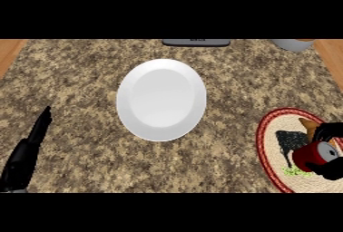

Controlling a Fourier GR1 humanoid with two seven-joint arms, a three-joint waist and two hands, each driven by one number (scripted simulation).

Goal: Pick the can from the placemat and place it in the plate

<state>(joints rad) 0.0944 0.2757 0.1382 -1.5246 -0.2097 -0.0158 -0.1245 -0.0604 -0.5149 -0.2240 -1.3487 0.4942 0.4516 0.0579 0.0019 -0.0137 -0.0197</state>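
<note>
Right robot hand (pixel 328 149): curled round the red can (pixel 313 155) on the placemat (pixel 268 149), right tabletop edge, ready to lift.
Left robot hand (pixel 30 145): fingers straight, resting.
Plate (pixel 161 99): bare, centre.

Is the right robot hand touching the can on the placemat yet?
Touching. In the head view, the right robot hand has black fingers curled round the red can, overlapping it with no gap, above the placemat.

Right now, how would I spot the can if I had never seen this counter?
Look to the counter's right edge, where a round woven placemat with a red rim lies. On it, the black right hand curls round the can. It is the only dark red cylinder with a pale end; the plate nearby is white.
</note>
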